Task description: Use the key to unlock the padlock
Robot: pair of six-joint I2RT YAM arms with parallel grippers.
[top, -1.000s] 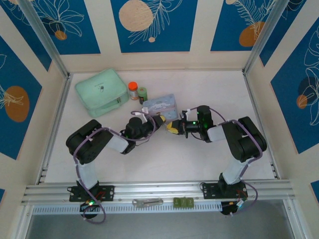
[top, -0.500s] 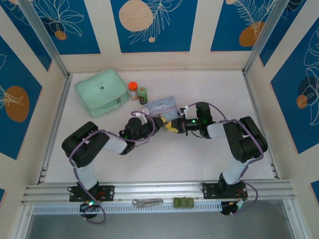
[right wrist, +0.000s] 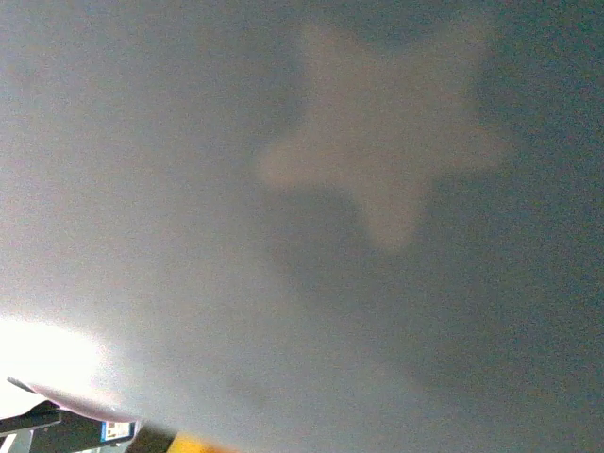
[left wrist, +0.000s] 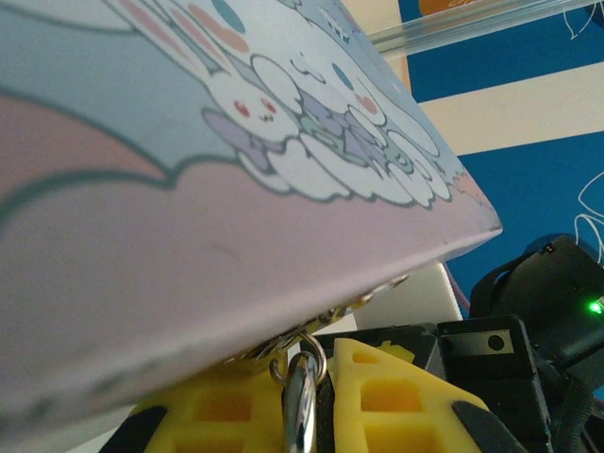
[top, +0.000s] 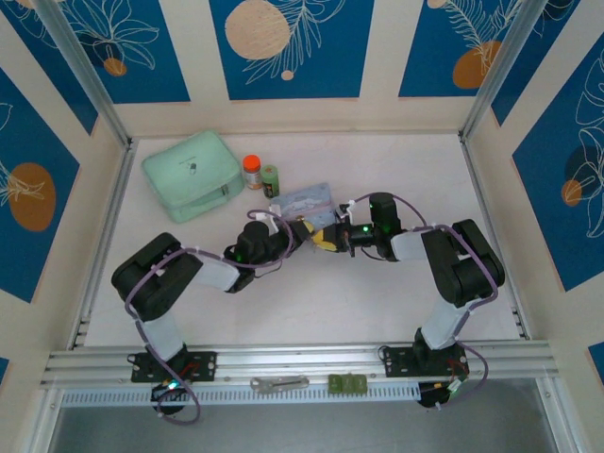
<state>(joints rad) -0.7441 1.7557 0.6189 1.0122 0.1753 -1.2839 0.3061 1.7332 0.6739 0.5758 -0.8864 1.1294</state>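
Fingers (left wrist: 226, 415) of the left gripper (top: 304, 229) are yellow and nearly shut. They pinch the padlock (left wrist: 300, 415) by its shiny metal loop, right under the edge of the blue tin (top: 307, 200). Just beside it, the right gripper (top: 332, 238) has its fingers shut tight, close up against the tin. What they hold is hidden.

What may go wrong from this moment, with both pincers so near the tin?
1. The left pincer pinches a thin silvery metal piece right under the edge of the tin; a pull or twist may drag or tip the tin.
2. The right pincer is shut close beside the left one; they may collide.
3. The right wrist picture is blurred, so fine aiming may fail.
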